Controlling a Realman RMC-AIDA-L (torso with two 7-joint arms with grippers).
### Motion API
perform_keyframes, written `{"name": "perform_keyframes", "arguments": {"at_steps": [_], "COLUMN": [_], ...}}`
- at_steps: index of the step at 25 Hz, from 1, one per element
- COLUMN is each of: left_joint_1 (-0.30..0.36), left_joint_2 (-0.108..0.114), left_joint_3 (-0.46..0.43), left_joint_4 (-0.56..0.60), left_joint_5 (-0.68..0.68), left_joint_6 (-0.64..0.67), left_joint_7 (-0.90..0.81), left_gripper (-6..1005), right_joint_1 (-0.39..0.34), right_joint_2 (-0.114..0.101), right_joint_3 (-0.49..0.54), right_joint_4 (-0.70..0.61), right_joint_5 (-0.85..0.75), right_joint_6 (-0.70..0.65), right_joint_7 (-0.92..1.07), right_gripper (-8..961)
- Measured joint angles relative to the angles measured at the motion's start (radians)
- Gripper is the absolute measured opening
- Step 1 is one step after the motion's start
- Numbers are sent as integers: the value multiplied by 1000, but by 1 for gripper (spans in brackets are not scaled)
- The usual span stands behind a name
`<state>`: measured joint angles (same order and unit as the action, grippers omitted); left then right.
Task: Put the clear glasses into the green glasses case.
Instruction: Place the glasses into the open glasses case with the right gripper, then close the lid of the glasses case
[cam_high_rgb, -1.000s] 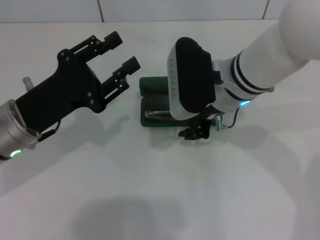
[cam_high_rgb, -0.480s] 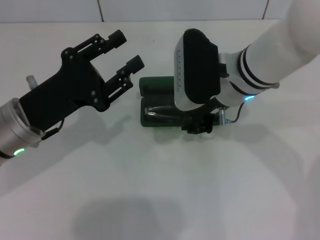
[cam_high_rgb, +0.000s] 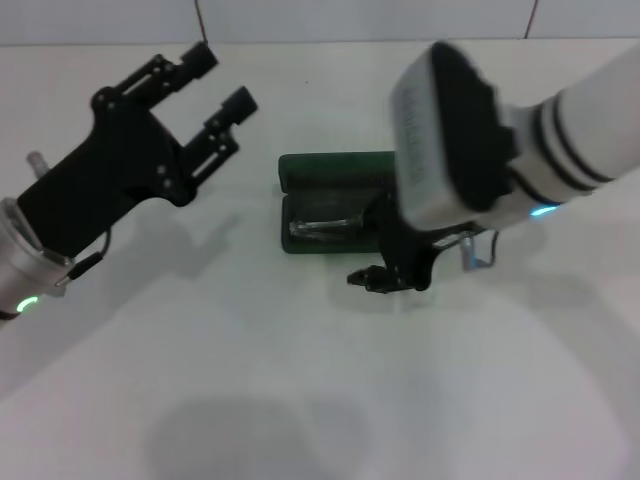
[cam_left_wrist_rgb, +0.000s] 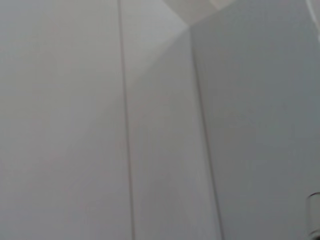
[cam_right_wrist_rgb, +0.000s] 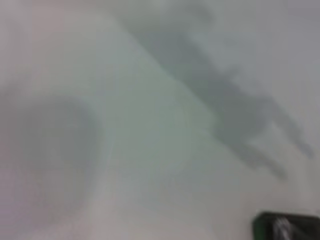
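The green glasses case (cam_high_rgb: 332, 168) lies open in the middle of the table, its lid folded toward the far side. The clear glasses (cam_high_rgb: 322, 229) lie inside its near half, showing as pale glints. My right gripper (cam_high_rgb: 386, 279) hangs under the big wrist just off the case's near right corner, and most of it is hidden by the wrist. To the left of the case and above the table, my left gripper (cam_high_rgb: 221, 78) is open and holds nothing. One corner of the case (cam_right_wrist_rgb: 261, 223) shows in the right wrist view.
The table (cam_high_rgb: 300, 380) is plain white, and a white wall with a seam (cam_high_rgb: 197, 20) runs behind it. My right forearm (cam_high_rgb: 590, 120) reaches in from the right. The left wrist view shows only pale panels (cam_left_wrist_rgb: 150, 125).
My right arm has swung right and toward the near side, uncovering the case with the glasses in it. My left gripper has drawn back to the left and farther away.
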<state>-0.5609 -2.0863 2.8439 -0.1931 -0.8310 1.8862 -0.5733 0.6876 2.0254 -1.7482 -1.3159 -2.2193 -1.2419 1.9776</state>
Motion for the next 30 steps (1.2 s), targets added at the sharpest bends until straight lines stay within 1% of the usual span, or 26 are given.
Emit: {"name": "perform_keyframes", "arguments": {"at_steps": [2, 7, 8, 9, 10, 13, 15, 17, 19, 21, 22, 23, 25, 27, 29, 30], "left_joint_1": [18, 76, 82, 85, 89, 93, 94, 95, 102, 109, 111, 111, 110, 108, 106, 106], "left_joint_2": [0, -3, -3, -3, -3, -4, -6, -6, -10, -12, -12, -12, -15, -15, -15, -16], "left_joint_3": [0, -1, -2, -2, -2, -2, -1, -2, -1, -1, -1, -1, -2, -2, -2, -2], "left_joint_4": [4, 51, 61, 68, 79, 99, 118, 145, 196, 239, 259, 259, 307, 326, 357, 375], "left_joint_5": [-38, -175, -194, -204, -215, -233, -232, -223, -223, -228, -229, -229, -238, -265, -328, -360], "left_joint_6": [-1, -10, -17, -24, -36, -69, -76, -77, -86, -96, -100, -100, -112, -134, -183, -215], "left_joint_7": [-1, 0, 2, 3, 3, 11, 31, 80, 179, 260, 291, 291, 362, 368, 371, 372], "left_gripper": [572, 572, 572, 573, 573, 573, 573, 573, 574, 575, 576, 577, 579, 581, 583, 584], "right_joint_1": [-33, -116, -146, -146, -163, -210, -242, -279, -306, -321, -324, -322, -295, -258, -229, -220], "right_joint_2": [0, 2, 2, 2, 2, 3, 2, 2, 2, 3, 3, 2, 1, -2, -3, -3], "right_joint_3": [52, 177, 230, 230, 256, 316, 343, 361, 368, 369, 368, 368, 367, 368, 370, 370], "right_joint_4": [-18, -22, -17, -17, -11, 22, 45, 65, 106, 183, 257, 321, 502, 654, 776, 815], "right_joint_5": [32, 54, 81, 81, 108, 221, 330, 462, 609, 789, 932, 1040, 1276, 1425, 1514, 1542], "right_joint_6": [-26, -22, -16, -16, -5, 69, 124, 163, 194, 217, 213, 201, 103, -7, -84, -98], "right_joint_7": [-29, -70, -93, -93, -109, -186, -269, -372, -488, -634, -757, -849, -1074, -1212, -1299, -1336], "right_gripper": [409, 409, 409, 409, 409, 409, 409, 408, 409, 411, 412, 412, 414, 418, 425, 428]}}
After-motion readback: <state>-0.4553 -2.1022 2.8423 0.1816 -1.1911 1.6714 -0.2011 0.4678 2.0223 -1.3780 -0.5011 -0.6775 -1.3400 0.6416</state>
